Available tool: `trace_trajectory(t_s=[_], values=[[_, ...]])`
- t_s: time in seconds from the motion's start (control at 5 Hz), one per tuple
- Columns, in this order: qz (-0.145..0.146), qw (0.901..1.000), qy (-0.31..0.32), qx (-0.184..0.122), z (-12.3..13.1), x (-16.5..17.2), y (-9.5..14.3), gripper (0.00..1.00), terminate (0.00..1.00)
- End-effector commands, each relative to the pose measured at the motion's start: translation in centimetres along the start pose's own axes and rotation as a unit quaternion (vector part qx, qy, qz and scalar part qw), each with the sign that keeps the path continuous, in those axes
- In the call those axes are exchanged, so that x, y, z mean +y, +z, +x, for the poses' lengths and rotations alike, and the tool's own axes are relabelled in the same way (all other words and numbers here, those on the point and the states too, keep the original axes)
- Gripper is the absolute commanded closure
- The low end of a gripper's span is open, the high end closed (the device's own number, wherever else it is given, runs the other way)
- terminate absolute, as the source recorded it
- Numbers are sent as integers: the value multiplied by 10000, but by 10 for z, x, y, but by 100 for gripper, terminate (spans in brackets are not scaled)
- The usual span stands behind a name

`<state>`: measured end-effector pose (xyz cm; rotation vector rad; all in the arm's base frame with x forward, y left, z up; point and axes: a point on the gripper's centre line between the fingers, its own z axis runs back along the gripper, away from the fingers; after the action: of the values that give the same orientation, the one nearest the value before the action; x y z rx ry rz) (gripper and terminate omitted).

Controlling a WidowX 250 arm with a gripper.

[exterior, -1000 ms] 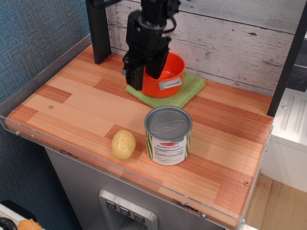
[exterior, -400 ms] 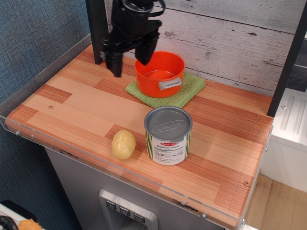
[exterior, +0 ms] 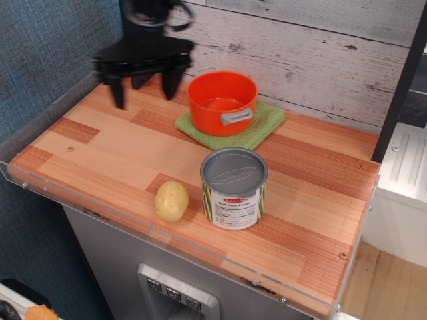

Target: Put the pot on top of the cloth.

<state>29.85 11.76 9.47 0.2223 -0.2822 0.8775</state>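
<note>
The bright-orange pot [exterior: 222,101] with grey side handles stands upright on the green cloth [exterior: 261,127] at the back of the wooden table, near the plank wall. My gripper [exterior: 143,85] is open and empty, its two black fingers spread wide. It hangs above the table's back left part, well to the left of the pot and apart from it.
A silver tin can [exterior: 234,189] with a label stands in the front middle. A yellow potato [exterior: 172,201] lies to its left. A clear plastic rim [exterior: 60,90] runs along the table's left and front edges. A black post stands at the back left.
My gripper has let go of the pot, risen and moved left away from it, with its fingers spread wider. The pot stays on the cloth.
</note>
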Motion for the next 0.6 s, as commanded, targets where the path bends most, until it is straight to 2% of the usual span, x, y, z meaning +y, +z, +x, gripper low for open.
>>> trace_trajectory(t_s=[0.0, 0.2, 0.4], values=[[-172, 9977, -559, -345, 19, 28, 17, 0, 0], [-268, 9980, -556, -152, 14, 53, 22, 0, 0], [-337, 9971, -687, -53, -3, 71, 30, 0, 0]])
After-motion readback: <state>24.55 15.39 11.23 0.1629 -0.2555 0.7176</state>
